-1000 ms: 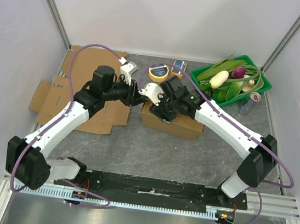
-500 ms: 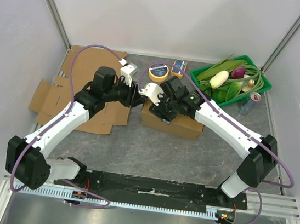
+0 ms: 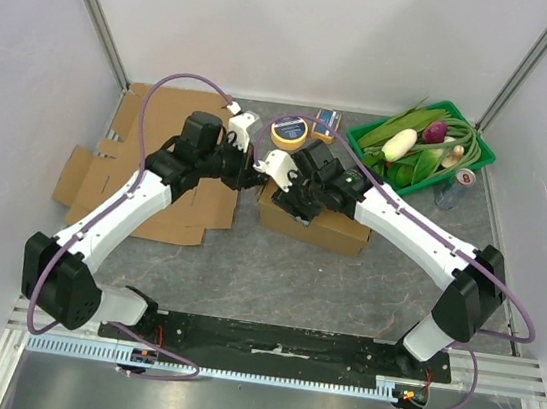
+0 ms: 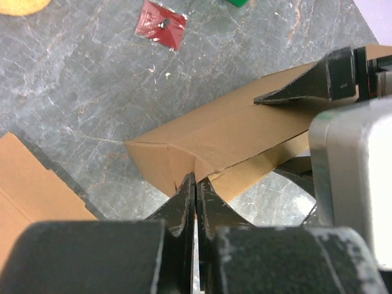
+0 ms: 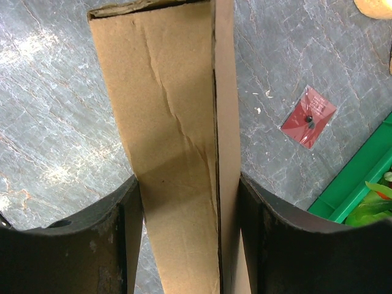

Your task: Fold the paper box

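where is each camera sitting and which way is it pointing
Top external: above and behind the bases, looking down at the table; left arm and right arm show whole.
Left wrist: on the left arm, looking down past its shut left gripper at the paper box edge.
Right wrist: on the right arm, looking along the paper box held in the right gripper.
Shared: both wrist views show the paper box and a red packet.

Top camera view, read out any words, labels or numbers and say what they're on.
No text is readable.
Yellow roll: dark label, too small to read.
Small box: blue and orange print, blurred.
Bottle: red-and-white mark, too small.
Red packet: no legible print.
Paper box: plain.
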`<state>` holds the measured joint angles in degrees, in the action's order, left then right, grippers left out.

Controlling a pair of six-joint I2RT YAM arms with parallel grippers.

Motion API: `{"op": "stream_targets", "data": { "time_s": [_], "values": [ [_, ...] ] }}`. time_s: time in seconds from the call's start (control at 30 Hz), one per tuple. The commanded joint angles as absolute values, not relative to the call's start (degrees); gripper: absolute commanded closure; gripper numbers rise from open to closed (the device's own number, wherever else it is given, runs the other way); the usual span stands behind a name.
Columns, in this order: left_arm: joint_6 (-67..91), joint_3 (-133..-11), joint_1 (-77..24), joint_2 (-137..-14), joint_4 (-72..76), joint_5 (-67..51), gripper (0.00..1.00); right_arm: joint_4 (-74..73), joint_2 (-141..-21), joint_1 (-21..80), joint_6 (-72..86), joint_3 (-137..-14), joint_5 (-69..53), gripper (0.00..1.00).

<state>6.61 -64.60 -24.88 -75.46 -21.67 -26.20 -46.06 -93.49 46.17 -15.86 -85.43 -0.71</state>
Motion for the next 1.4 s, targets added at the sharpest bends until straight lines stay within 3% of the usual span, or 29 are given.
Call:
{"op": "stream_targets", "data": {
  "time_s": [0.0, 0.27, 0.77, 1.1, 1.13, 1.17, 1.27, 1.37],
  "values": [
    [11.9, -71.9, -24.8, -77.3, -27.9, -28.8, 0.98, -44.0, -94.8, 46.0, -12.1, -83.8, -3.2, 0.41],
    [24.5, -75.3, -24.5, -81.7, -28.0, -38.9, 0.98, -43.9, -95.4, 45.9, -12.4, -84.3, -3.2, 0.41],
    [32.4, -74.1, -23.3, -80.7, -24.4, -40.6, 0.98, -43.6, -96.0, 46.0, -12.7, -84.5, -5.7, 0.42],
    [19.5, -76.1, -23.2, -80.2, -35.0, -30.2, 0.98, -43.9, -95.6, 46.0, -12.9, -84.5, -6.0, 0.43],
    [17.7, -75.6, -23.3, -80.1, -35.1, -29.6, 0.97, -43.9, -95.6, 46.0, -12.9, -84.3, -6.1, 0.43],
    [17.3, -75.2, -23.2, -79.6, -35.1, -28.1, 0.88, -43.8, -95.5, 46.0, -12.9, -84.2, -6.2, 0.43],
    [16.2, -73.6, -23.9, -78.6, -34.1, -26.3, 0.73, -43.6, -95.6, 46.0, -12.8, -84.3, -6.5, 0.44],
    [16.5, -71.4, -24.8, -77.8, -32.2, -25.1, 0.71, -43.6, -95.9, 46.0, -12.7, -84.7, -6.9, 0.44]
  ]
}}
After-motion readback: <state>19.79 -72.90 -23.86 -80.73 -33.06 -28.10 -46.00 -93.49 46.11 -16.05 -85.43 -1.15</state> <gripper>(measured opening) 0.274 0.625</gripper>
